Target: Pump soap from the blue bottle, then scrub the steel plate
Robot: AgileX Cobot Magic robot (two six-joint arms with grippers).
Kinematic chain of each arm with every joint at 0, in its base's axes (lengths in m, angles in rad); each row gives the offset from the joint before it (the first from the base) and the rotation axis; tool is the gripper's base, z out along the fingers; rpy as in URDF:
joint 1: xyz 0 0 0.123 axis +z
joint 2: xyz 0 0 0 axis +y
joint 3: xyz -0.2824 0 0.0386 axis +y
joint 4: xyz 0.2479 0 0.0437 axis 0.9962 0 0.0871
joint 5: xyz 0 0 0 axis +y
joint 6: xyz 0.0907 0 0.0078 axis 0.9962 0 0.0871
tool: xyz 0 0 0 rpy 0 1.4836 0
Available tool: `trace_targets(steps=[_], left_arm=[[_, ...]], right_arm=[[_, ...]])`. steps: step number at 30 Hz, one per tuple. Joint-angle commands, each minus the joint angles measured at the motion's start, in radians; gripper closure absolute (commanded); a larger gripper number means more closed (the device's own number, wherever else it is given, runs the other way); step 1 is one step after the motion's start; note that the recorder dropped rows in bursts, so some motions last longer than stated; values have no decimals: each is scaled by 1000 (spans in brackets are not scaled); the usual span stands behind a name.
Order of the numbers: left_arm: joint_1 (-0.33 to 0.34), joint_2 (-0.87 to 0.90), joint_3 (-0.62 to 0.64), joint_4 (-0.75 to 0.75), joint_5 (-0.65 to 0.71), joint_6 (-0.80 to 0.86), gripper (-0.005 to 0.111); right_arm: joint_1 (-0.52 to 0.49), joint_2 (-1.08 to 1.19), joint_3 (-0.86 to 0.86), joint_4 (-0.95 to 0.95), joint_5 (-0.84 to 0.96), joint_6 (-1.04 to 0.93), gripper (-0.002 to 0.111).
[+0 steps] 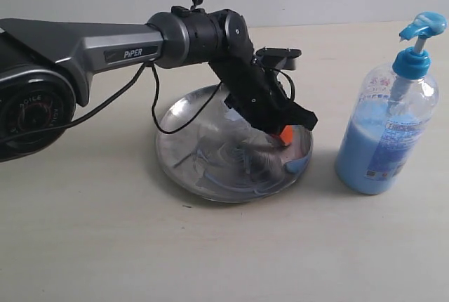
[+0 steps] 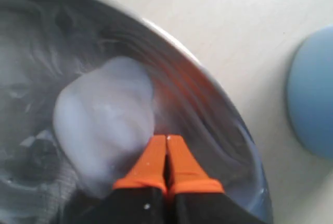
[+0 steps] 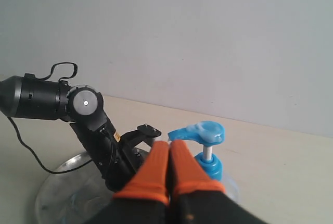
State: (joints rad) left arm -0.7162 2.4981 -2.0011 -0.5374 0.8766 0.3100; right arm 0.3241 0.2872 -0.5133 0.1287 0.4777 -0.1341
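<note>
From the left side of the surface the left arm (image 1: 84, 46) reaches across and dips into the steel plate (image 1: 182, 154), which lies flat about midway across the table (image 1: 84, 246). The left gripper (image 1: 284, 135) is low over the plate's right half, close to the rim. Its orange fingers (image 2: 151, 164) are pressed together with nothing visible between them, and their tips sit at the edge of a pale blob of soap (image 2: 104, 120). The metal around it is swirled with bluish smears, so the work looks to be in the scrubbing stage.

Right of the plate, near but apart from its rim, the blue bottle (image 1: 386, 147) stands upright toward the right side of the surface. The right gripper (image 3: 169, 143) is held up on the near side of the bottle, pointing nearly level toward the pump head (image 3: 200, 133), its fingers also pressed together and holding nothing.

The main risk is the plate sliding: nothing pins it down, and a sideways stroke near the rim on soapy metal could push it into the bottle (a tall, narrow thing, likely easy to topple). Pressing down hard at the rim could also tilt the plate up, and bare fingertips may only smear the soap.
</note>
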Motion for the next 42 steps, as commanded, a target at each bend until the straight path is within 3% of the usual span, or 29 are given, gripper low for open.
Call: trace_targets(steps=[1,14,30,42], left_arm=[[-2,5,5,-22,-44,8,107],[-2,-168,-15,179,-103,-44,107],[-2,-340,-15,242,114,-71,107],[-2,-459,-15,273,267,-98,107]], right_arm=[[2,-7,7,2,-5,4,108],[2,-7,7,-18,-6,2,108],[2,-7,9,-57,-2,-5,108],[2,-7,103,-57,-81,-3,108]])
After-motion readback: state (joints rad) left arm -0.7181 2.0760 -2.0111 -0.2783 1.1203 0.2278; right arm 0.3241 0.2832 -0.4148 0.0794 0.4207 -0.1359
